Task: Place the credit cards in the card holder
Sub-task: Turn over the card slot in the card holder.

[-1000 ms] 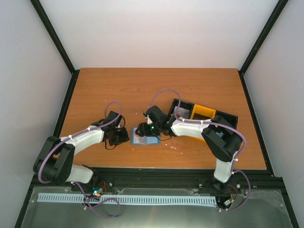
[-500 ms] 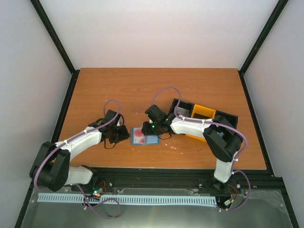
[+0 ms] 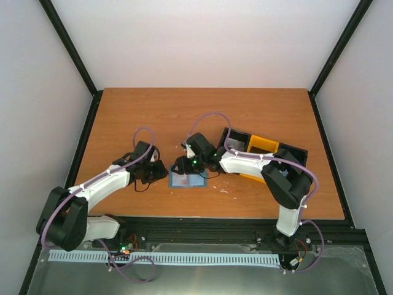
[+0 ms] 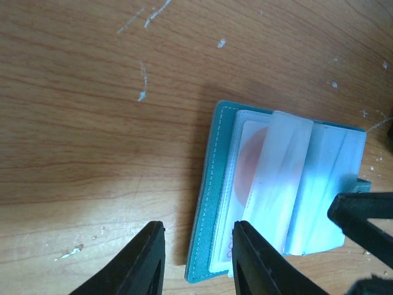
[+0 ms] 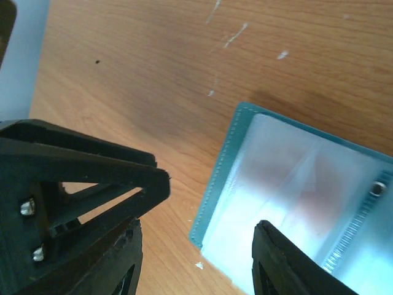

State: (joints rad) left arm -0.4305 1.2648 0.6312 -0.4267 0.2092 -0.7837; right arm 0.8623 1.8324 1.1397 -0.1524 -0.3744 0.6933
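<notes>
The holder (image 4: 212, 203) lay open on the worktop (image 4: 92, 123), one red card (image 4: 249, 166) apparently already inside a clear sleeve. The left end effector (image 4: 199, 228) straddled its edge, spread. The right end effector (image 5: 214, 204) hovered spread and empty. No other cards were visible.

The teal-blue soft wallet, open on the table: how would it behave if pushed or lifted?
Probably floppy: one clear plastic sleeve arches up loosely. The teal-blue soft wallet looks thin and flat, so likely light and sliding, not tipping, on the wooden table.
</notes>
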